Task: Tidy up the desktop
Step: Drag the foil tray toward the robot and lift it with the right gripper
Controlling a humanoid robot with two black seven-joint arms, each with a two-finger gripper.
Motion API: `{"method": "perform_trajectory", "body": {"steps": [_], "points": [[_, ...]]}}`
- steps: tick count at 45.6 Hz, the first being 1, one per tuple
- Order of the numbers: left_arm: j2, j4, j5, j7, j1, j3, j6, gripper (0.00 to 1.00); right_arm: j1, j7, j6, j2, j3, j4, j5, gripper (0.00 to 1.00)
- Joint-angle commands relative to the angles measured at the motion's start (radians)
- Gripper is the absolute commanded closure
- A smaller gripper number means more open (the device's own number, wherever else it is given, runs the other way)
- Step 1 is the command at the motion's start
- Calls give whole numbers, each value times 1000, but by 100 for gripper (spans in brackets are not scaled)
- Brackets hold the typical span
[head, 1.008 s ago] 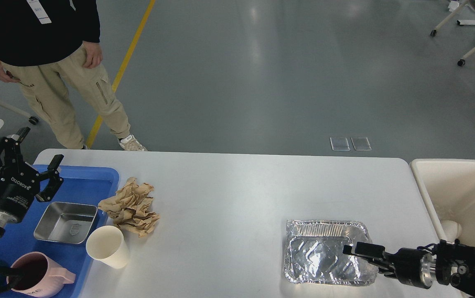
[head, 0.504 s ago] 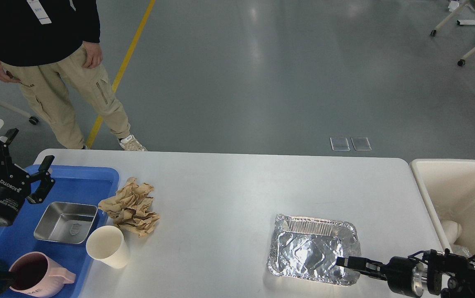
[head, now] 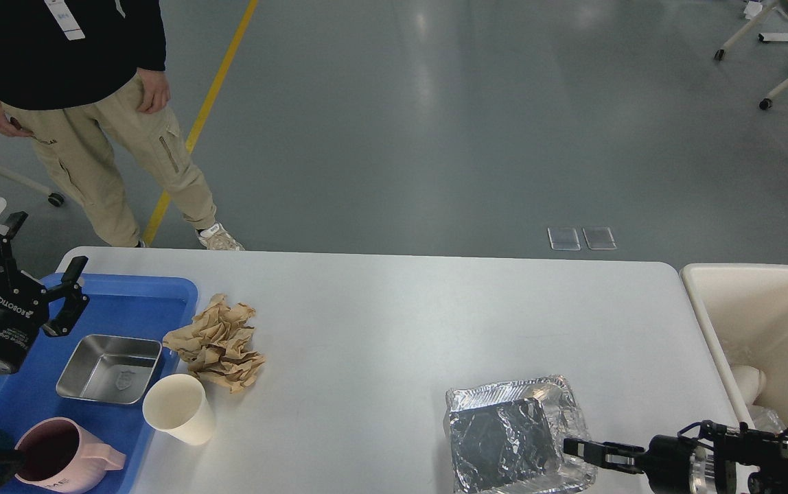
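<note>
Since the earlier frames, the foil tray point(head: 514, 436) has been dragged toward the near edge of the desktop point(head: 394, 322), clamped at its rim by the right gripper point(head: 576, 449), probably for binning in the cream bin point(head: 758, 309). Over the blue tray point(head: 140, 291), the left gripper point(head: 40, 264) is held apart, empty.

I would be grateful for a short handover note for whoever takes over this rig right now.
Left gripper: open, empty, above the blue tray.
Right gripper: at the foil tray's right rim; grip unclear.
On the desktop: foil tray near the front edge, crumpled brown paper, paper cup.
Done: steel dish and pink mug sit in the blue tray.
Left, probably: foil tray, paper and cup; the cream bin stands to the right.
</note>
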Motion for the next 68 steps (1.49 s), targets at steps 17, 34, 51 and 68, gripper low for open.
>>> {"method": "perform_trajectory", "body": {"steps": [17,34,51,68], "points": [[-3,0,1,2,-7,2,1,3,161,-20,125,-121,-4,16,152,100],[-5,-1,63,3,-22,2,3,3,266,-94,262,-288,-23,151,223,100],[-11,-1,130,6,-51,3,3,3,634,-147,369,-253,-284,177,216,100],[-5,0,169,6,-76,6,4,3,732,-276,391,-138,-352,198,217,100]]}}
